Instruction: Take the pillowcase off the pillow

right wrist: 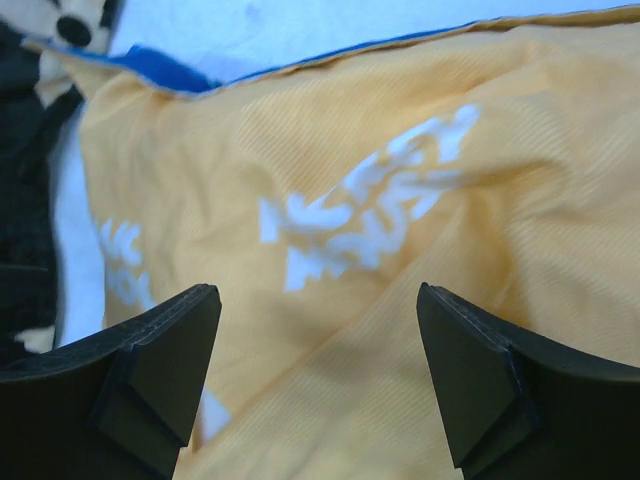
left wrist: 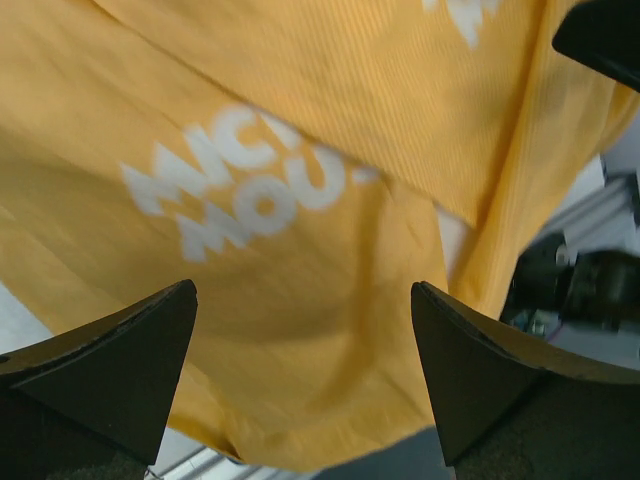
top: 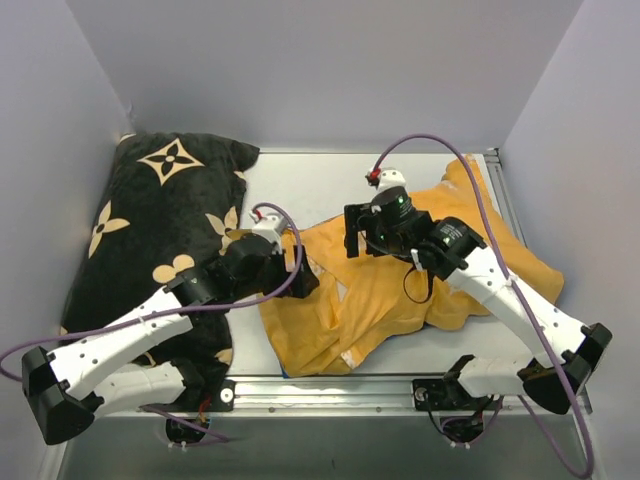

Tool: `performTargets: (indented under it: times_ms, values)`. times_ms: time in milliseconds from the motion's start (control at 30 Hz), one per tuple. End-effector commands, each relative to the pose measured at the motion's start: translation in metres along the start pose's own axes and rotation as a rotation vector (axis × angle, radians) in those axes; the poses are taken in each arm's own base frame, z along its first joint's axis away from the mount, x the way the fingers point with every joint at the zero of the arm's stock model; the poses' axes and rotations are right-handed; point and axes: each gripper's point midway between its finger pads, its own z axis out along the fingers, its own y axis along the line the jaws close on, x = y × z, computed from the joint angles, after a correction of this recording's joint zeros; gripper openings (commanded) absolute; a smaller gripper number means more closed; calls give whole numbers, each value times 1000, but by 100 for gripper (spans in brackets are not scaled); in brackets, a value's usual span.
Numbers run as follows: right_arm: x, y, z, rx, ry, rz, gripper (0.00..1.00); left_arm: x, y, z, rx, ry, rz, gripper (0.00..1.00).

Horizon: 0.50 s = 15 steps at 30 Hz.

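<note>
The pillowcase [top: 380,300] is seen orange-yellow side out, crumpled flat on the table [top: 300,185] right of centre. Its long axis is laid diagonally, from the near left towards the far right. On the cloth white lettering [left wrist: 240,190] is shown, and a blue edge [right wrist: 170,75] is glimpsed in the right wrist view. The left gripper [left wrist: 305,300] is held over the near-left end, jaws spread with nothing between them. The right gripper [right wrist: 320,300] is held over the middle, likewise spread. A black pillow with tan flower marks [top: 160,230] is laid to the left.
</note>
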Motion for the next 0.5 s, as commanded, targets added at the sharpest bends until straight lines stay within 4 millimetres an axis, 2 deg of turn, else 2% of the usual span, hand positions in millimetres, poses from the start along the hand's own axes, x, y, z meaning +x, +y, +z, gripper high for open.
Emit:
performTargets:
  times_ms: [0, 67, 133, 233, 300, 367, 467]
  values:
    - [40, -5, -10, 79, 61, -60, 82, 39, -24, -7, 68, 74, 5, 98]
    - [55, 3, -16, 74, 61, -65, 83, 42, -32, -6, 98, 59, 11, 97]
    - [80, 8, -15, 79, 88, -84, 83, 49, -39, -7, 126, 68, 22, 97]
    - [107, 4, -5, 126, 136, -102, 83, 64, -37, 3, 110, 103, 32, 97]
    - [114, 1, 3, 155, 154, -104, 81, 70, -36, 8, 109, 118, 37, 98]
    - [120, -3, 12, 178, 159, -105, 72, 74, -38, 13, 115, 124, 45, 92]
    - [124, -8, 36, 154, 200, -37, 48, 74, -32, 19, 93, 108, 64, 84]
